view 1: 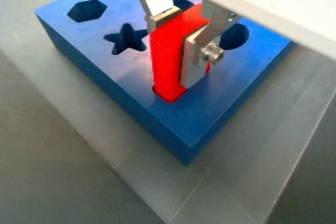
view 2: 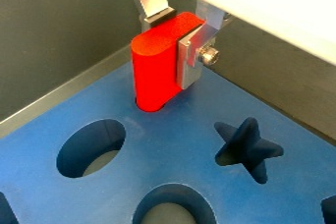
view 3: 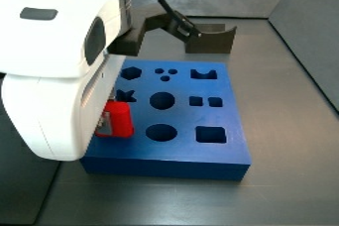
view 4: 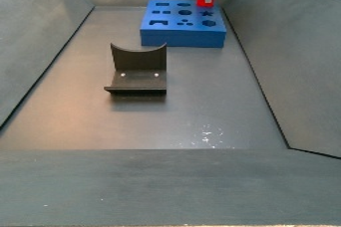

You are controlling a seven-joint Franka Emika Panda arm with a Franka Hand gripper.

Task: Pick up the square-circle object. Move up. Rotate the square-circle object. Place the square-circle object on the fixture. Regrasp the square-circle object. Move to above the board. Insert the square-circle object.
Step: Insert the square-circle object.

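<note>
Square-circle object (view 1: pixel 172 59) stood upright, long axis vertical, lower end entering a cut-out at the board's (view 1: pixel 144 95) edge near one corner; gripper (view 1: pixel 184 33) directly above, clamped on its upper part.

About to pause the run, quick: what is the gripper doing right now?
Gripper: closed on the square-circle object, held upright with its lower end in a hole at the edge of the board.
</note>
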